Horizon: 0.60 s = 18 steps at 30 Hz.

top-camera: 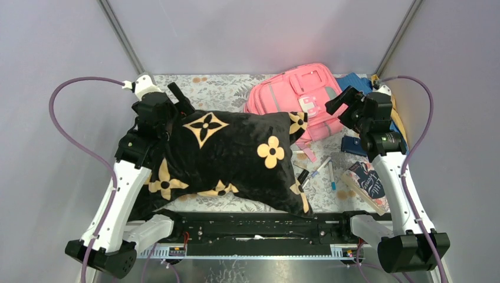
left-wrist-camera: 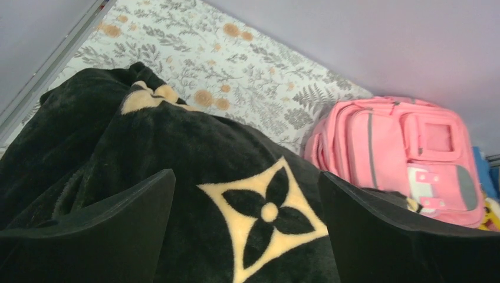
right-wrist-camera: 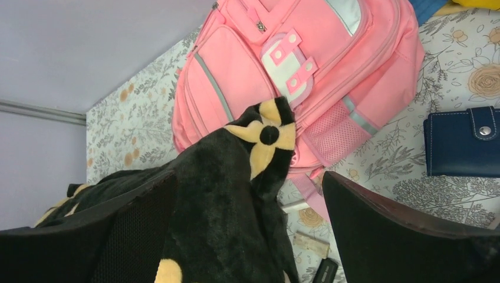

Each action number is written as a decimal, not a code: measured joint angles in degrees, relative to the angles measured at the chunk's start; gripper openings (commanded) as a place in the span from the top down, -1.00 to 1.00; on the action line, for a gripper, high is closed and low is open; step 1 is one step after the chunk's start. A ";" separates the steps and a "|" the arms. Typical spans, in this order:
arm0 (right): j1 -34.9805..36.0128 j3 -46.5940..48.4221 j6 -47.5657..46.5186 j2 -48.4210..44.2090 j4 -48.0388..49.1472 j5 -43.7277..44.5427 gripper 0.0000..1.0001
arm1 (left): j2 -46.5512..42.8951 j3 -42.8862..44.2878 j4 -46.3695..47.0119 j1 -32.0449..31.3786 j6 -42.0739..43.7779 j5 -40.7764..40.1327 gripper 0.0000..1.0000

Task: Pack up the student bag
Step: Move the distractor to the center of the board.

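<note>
Overlapping the pink fabric student bag (top-camera: pixel 295 88) lies a plush black pillow (top-camera: pixel 236 159); left tool (left-wrist-camera: pixel 246 174) and right tool (right-wrist-camera: pixel 249 174) gape empty.

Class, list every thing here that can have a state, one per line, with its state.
student bag, lying front up, looks closed
pillow, lying flat, one corner over the bag
wallet, snapped shut
left gripper, open, empty
right gripper, open, empty

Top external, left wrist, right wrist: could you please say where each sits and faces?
Top external: above, behind the bases, looking down at the table; both arms show.
Left wrist: over the black pillow, facing the student bag; own fingers show.
Right wrist: raised, looking down at the student bag; own fingers show.
Shared: pillow, student bag.
</note>
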 measured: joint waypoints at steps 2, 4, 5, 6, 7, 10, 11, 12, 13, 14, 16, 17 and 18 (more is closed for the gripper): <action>0.00 0.37 -1.03 0.04 -1.33 -0.42 -0.99 | 1.07 0.02 -1.05 0.00 0.28 -0.26 -0.97; 0.00 0.87 -1.97 0.09 -2.99 -0.37 -0.99 | 1.88 -0.11 -1.57 0.00 1.22 -0.28 -0.97; 0.00 1.07 -2.36 0.09 -3.61 -0.35 -0.99 | 1.97 -0.37 -1.42 0.00 1.77 -0.26 -0.97; 0.00 1.16 -2.73 0.09 -4.17 -0.35 -0.99 | 1.75 -1.16 -1.29 0.00 2.78 -0.17 -0.97; 0.00 1.18 -3.13 0.07 -4.61 -0.39 -0.99 | 1.57 -1.64 -1.27 0.00 3.39 -0.09 -0.97; 0.00 1.40 -4.17 0.26 -6.08 -0.98 -0.99 | 0.74 -3.72 -1.01 0.00 6.21 1.92 -0.97; 0.00 1.81 -4.59 0.55 -6.54 -1.38 -0.99 | 0.70 -4.15 -1.05 0.00 7.21 3.19 -0.98; 0.00 2.29 -4.96 0.94 -7.02 -1.90 -0.99 | 0.74 -4.28 -1.03 0.00 8.11 4.50 -0.97; 0.00 2.71 -5.40 1.33 -7.34 -2.36 -0.99 | 0.79 -4.33 -1.03 0.00 8.90 5.73 -0.98; 0.00 3.10 -5.84 1.75 -7.65 -2.71 -0.99 | 0.79 -4.33 -1.01 -0.11 9.92 7.76 -0.98; 0.02 3.32 -6.56 2.40 -8.13 -3.87 -0.99 | 0.81 -4.31 -1.03 -1.20 11.89 11.15 -0.98; 0.07 3.32 -6.95 2.80 -8.66 -4.57 -0.99 | 1.09 -4.22 -1.25 -2.38 12.79 12.11 -0.98; 0.24 3.32 -7.26 3.41 -9.07 -5.44 -0.99 | 1.62 -3.96 -1.51 -4.02 13.44 12.72 -0.98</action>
